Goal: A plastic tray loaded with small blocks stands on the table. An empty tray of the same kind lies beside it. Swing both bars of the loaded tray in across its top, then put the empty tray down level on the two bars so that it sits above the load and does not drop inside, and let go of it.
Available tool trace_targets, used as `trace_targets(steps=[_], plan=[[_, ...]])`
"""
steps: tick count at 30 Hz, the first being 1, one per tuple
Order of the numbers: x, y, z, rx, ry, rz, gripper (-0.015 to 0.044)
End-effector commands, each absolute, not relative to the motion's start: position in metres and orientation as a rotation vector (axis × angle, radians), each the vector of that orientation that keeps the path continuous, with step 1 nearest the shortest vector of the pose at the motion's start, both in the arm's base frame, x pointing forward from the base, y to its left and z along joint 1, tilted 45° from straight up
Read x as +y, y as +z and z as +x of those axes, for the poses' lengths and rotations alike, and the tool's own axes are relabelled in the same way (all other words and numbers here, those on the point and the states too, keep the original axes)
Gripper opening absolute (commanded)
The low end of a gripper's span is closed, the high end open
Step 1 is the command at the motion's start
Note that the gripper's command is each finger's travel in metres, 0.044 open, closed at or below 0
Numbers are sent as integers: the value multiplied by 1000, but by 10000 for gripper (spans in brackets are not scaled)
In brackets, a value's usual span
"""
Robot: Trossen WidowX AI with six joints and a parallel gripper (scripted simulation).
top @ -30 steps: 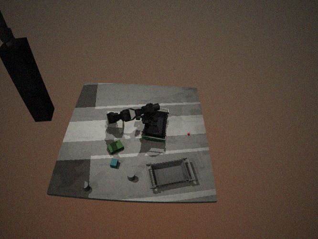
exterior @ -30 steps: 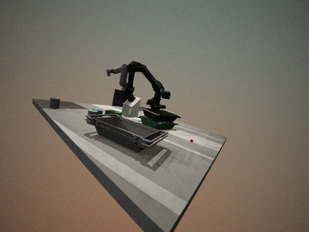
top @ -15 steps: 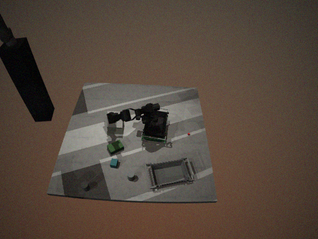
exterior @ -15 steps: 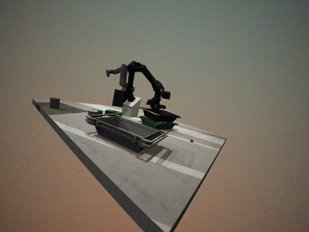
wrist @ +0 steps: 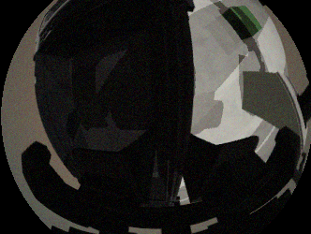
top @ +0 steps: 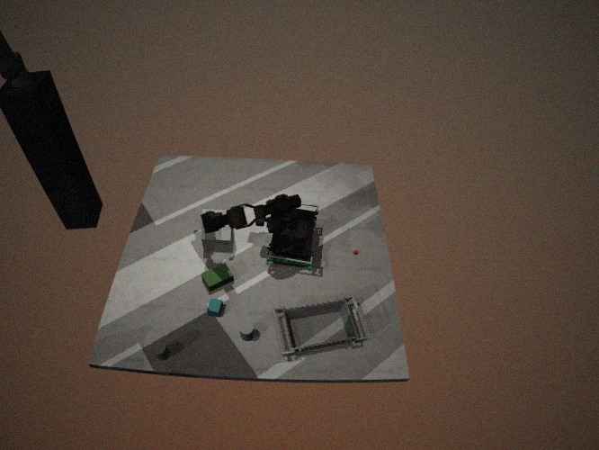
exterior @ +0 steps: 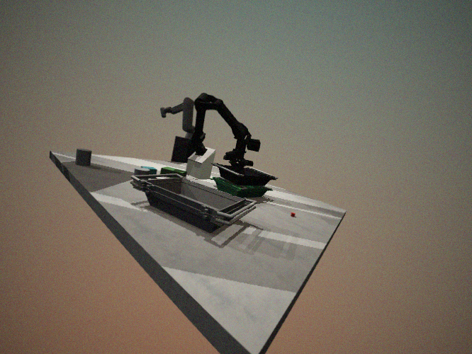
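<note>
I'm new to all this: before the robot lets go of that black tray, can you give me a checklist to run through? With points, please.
1. Jaws shut on the black tray (top: 292, 242) (exterior: 251, 178) (wrist: 110, 84): ok.
2. Black tray above the green tray (top: 290, 264) (exterior: 242, 191), not dropped inside: ok.
3. Both bars swung in across the green tray: cannot tell, the black tray covers its top.
4. Black tray resting on those bars: cannot tell, the contact is hidden.
5. Blocks in the green tray lying below the bars: cannot tell, none show.
6. Grey tray (top: 319, 346) (exterior: 183, 213) apart from both: ok.
</note>
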State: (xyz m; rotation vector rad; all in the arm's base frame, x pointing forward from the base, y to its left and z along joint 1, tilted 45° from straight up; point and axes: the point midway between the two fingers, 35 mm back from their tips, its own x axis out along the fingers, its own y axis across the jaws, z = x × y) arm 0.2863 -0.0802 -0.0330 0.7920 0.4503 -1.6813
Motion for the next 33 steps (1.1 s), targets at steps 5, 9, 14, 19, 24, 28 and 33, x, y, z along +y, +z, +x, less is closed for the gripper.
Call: trace_targets(steps=[5, 9, 14, 19, 24, 28, 33], plan=[[-85, -36, 282, 463, -1704, 785, 0], [-85, -36, 282, 463, -1704, 785, 0], [-85, -36, 282, 463, -1704, 785, 0], [-85, -36, 282, 463, -1704, 785, 0], [-85, -36, 282, 463, -1704, 785, 15], [-85, -36, 282, 463, -1704, 785, 73], [-85, -36, 282, 463, -1704, 785, 147]])
